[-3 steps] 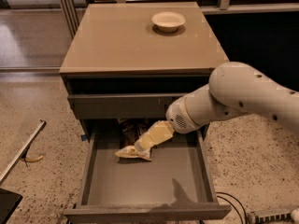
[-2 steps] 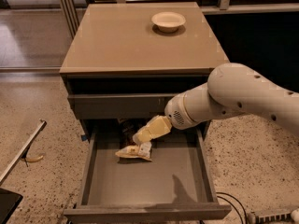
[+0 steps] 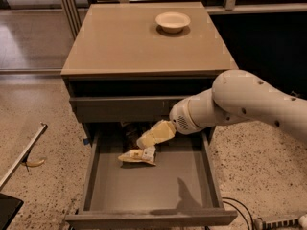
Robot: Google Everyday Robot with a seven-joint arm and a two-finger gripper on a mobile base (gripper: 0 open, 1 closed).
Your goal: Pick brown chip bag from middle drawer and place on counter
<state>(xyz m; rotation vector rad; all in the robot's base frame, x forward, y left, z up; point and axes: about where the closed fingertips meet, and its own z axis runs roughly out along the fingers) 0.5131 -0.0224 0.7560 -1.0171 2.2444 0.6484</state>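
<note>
The middle drawer [image 3: 153,190] is pulled open, grey inside. The brown chip bag [image 3: 138,155] lies on the drawer floor toward the back left, its pale cream end and white patches showing; something dark lies behind it at the back of the drawer. My gripper [image 3: 154,134], cream-coloured on the end of the white arm [image 3: 249,104], reaches into the drawer from the right. It hangs just above the bag's back edge. I cannot tell whether it touches the bag. The beige counter [image 3: 124,42] tops the cabinet.
A white bowl [image 3: 172,21] stands at the counter's back right. The drawer front above [image 3: 120,108] is shut. A long bar [image 3: 21,157] and a small yellow scrap [image 3: 34,163] lie on the speckled floor at left. Cables [image 3: 244,214] lie at bottom right.
My gripper has shifted slightly left and up over the bag. The bag has stayed in the same spot on the drawer floor.
</note>
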